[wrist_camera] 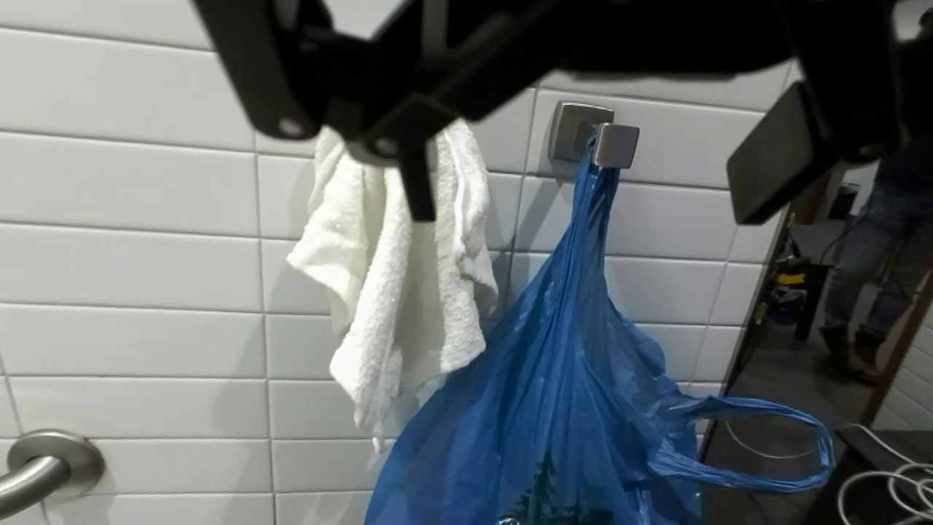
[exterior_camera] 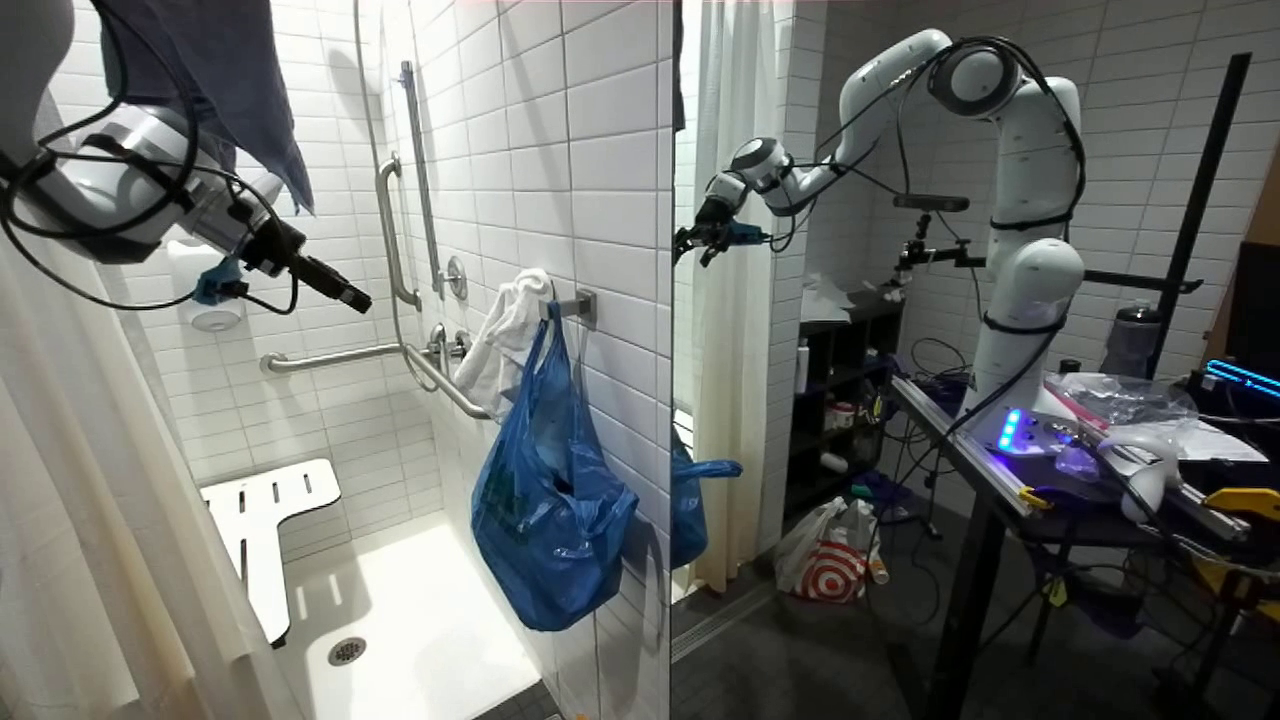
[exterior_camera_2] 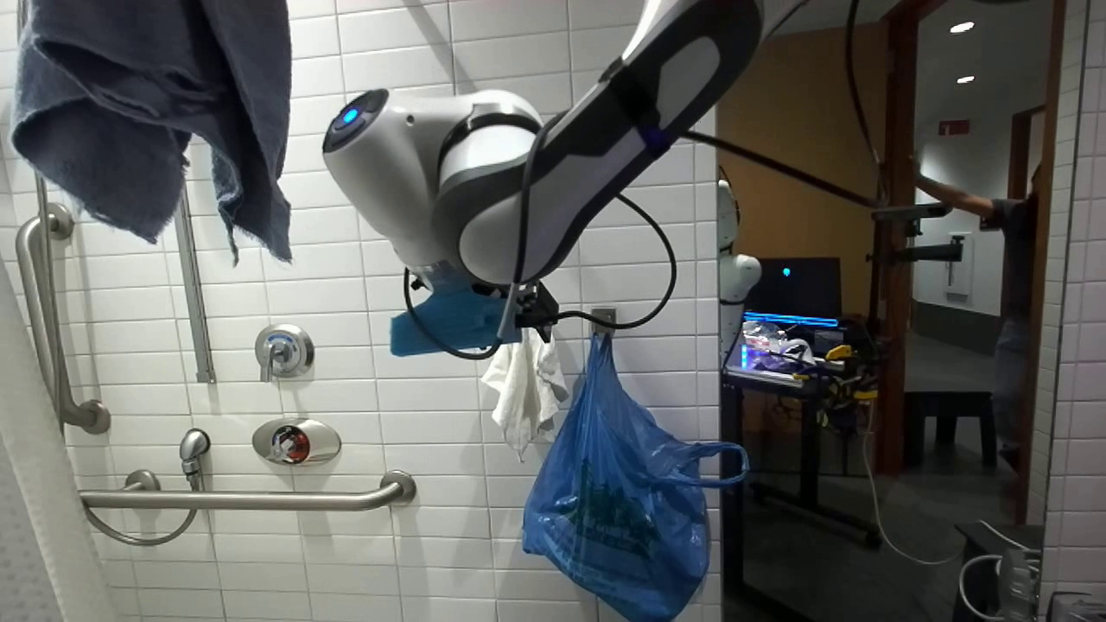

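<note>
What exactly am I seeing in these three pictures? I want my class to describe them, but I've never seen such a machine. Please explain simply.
The machine is a robot arm stretched out in a tiled shower. Two pictures come from cameras standing away from it; the last is taken from the arm's own end, looking past its black fingers. What seems a second arm is a reflection in the mirror. Nearby hang a blue bag on a metal hook, a white cloth beside the bag, and a dark blue-grey cloth higher up. The fingers stand wide apart and hold nothing.
</note>
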{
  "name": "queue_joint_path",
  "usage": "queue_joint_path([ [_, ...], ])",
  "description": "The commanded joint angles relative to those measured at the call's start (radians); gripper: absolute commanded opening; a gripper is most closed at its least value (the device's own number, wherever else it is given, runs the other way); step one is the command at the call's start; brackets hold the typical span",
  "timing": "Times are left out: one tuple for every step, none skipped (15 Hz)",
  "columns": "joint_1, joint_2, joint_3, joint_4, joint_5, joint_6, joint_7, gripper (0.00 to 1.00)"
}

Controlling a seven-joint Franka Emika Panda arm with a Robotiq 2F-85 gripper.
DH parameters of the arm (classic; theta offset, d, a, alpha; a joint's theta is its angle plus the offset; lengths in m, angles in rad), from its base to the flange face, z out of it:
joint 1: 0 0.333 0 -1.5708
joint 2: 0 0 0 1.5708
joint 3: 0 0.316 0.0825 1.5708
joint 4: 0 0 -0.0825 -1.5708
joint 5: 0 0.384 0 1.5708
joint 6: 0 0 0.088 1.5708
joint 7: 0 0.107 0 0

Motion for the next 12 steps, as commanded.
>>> queue_joint_path([
  [0.015, 0.095, -0.007, 0.110, 0.007, -0.092, -0.005, 1.00],
  [0.011, 0.100, -0.013, 0.116, 0.012, -0.104, -0.014, 1.00],
  [0.012, 0.121, -0.016, 0.138, 0.016, -0.116, -0.017, 1.00],
  [0.013, 0.135, -0.019, 0.151, 0.018, -0.125, -0.015, 1.00],
  [0.009, 0.143, -0.024, 0.159, 0.019, -0.127, -0.019, 1.00],
  [0.011, 0.164, -0.028, 0.181, 0.024, -0.132, -0.018, 1.00],
  [0.002, 0.160, -0.036, 0.181, 0.033, -0.131, -0.030, 1.00],
  [0.005, 0.185, -0.039, 0.209, 0.042, -0.137, -0.031, 1.00],
  [-0.001, 0.178, -0.049, 0.205, 0.046, -0.137, -0.037, 1.00],
  [0.001, 0.201, -0.056, 0.236, 0.050, -0.143, -0.036, 1.00],
  [-0.004, 0.197, -0.065, 0.236, 0.054, -0.143, -0.038, 1.00],
  [-0.007, 0.206, -0.073, 0.253, 0.057, -0.146, -0.041, 1.00],
])
